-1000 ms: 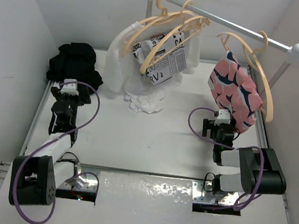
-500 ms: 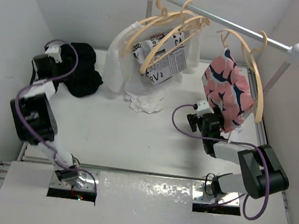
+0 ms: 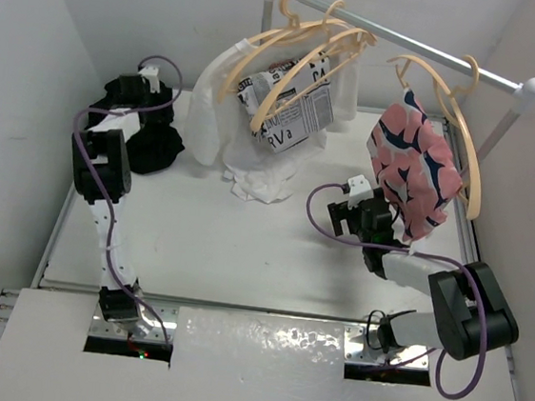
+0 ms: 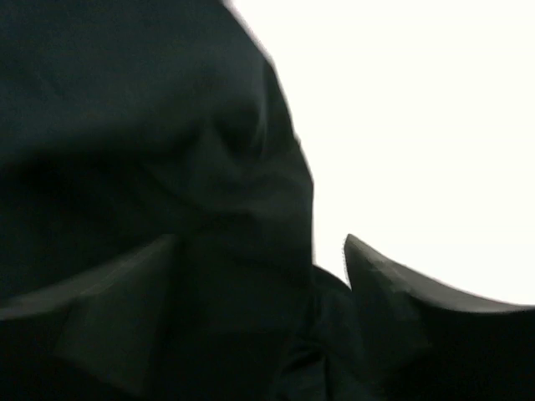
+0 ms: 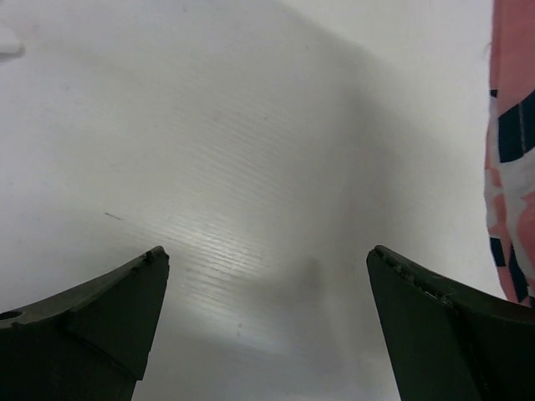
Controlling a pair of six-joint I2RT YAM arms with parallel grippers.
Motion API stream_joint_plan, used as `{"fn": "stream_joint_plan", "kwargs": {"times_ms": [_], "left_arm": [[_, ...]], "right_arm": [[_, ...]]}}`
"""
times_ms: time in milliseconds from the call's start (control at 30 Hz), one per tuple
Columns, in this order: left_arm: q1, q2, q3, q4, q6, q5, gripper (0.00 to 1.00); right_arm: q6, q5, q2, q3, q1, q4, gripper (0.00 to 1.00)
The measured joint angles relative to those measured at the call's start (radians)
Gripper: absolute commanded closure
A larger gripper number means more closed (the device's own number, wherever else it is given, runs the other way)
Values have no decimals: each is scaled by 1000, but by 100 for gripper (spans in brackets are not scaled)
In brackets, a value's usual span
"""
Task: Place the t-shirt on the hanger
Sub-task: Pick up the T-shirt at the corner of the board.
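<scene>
- We are bringing the left gripper onto the t-shirt. A second ago it was hanging over bare table on the near side of the heap, and now it is bearing on the heap's far top.
- In the left wrist view its fingers are standing apart with black cloth filling the gap. Nothing is clamped, so we judge the grasp is only beginning.
- The right gripper is drifting slightly leftward, its fingers spread over bare table just beside the pink-and-navy garment.
- The t-shirt is lying crumpled in the far-left corner, well apart from the hanger on the rail.
- The heap is stretching roughly near-to-far along the left wall. We cannot tell where its collar or hem is pointing.
</scene>
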State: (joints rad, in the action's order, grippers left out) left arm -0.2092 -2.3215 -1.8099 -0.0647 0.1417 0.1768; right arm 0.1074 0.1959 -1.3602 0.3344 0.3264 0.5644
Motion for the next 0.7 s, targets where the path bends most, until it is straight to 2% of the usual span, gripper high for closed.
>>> {"fn": "stream_joint_plan", "kwargs": {"times_ms": [33,100,133,167,333,467,600,700], "left_arm": [[6,-9,11,-15,-1,-4,48],[5,-7,68,-17,2,-13,69],[-2,2,105,-8,12,-17,93],[-9,23,145,22,14,-18,100],[-33,212,352,11,38,-50,100],[-37,438,528,-16,87,-68,100],[-37,890,700,-200,206,-56,100],[-37,1252,688,-340,317,-21,100]], "right_arm": [[-7,-7,4,2,3,-8,1],[-21,-21,20,3,11,-29,1],[-27,-28,30,3,15,-35,1],[-35,-38,42,3,19,-39,1],[-77,-74,104,3,31,-79,1],[-116,-116,210,5,48,-142,1],[-147,-156,348,42,69,-266,1],[-170,-188,446,124,71,-372,1]]}}
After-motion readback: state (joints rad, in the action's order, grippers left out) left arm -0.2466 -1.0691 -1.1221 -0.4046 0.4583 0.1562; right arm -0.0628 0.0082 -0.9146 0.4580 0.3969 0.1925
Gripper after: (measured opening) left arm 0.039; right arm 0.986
